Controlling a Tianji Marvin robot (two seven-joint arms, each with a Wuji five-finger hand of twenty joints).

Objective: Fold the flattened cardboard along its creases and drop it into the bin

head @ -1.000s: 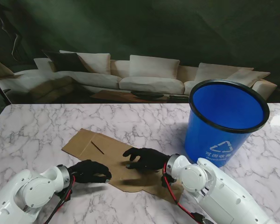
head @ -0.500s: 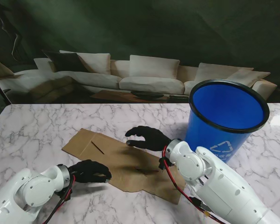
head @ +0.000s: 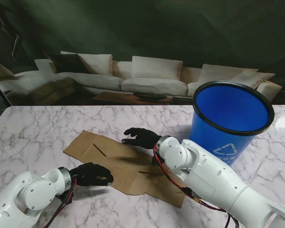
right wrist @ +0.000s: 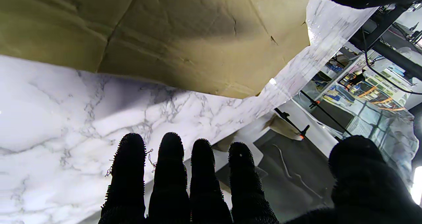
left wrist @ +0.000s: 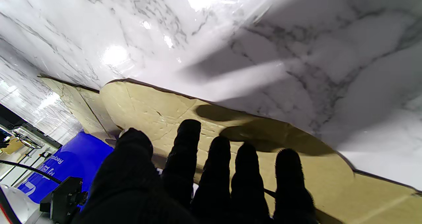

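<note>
Stand view: a flat sheet of brown creased cardboard (head: 126, 164) lies on the white grey-veined marble surface (head: 42, 128), stretching from the middle left toward the robot's right side. The round blue plastic bin with a black rim (head: 230, 124) stands upright to the right of the sheet, apart from it, a white recycling mark on its wall. The black-gloved left hand (head: 91, 174) rests at the sheet's edge nearer to me; in the left wrist view its fingers (left wrist: 214, 171) lie stretched side by side over the cardboard, holding nothing that can be seen. The black-gloved right hand (head: 141, 137) hovers at the sheet's farther edge, fingers spread and thumb apart, gripping nothing; the right wrist view shows its fingers (right wrist: 169, 178) over bare marble beside the cardboard's border.
</note>
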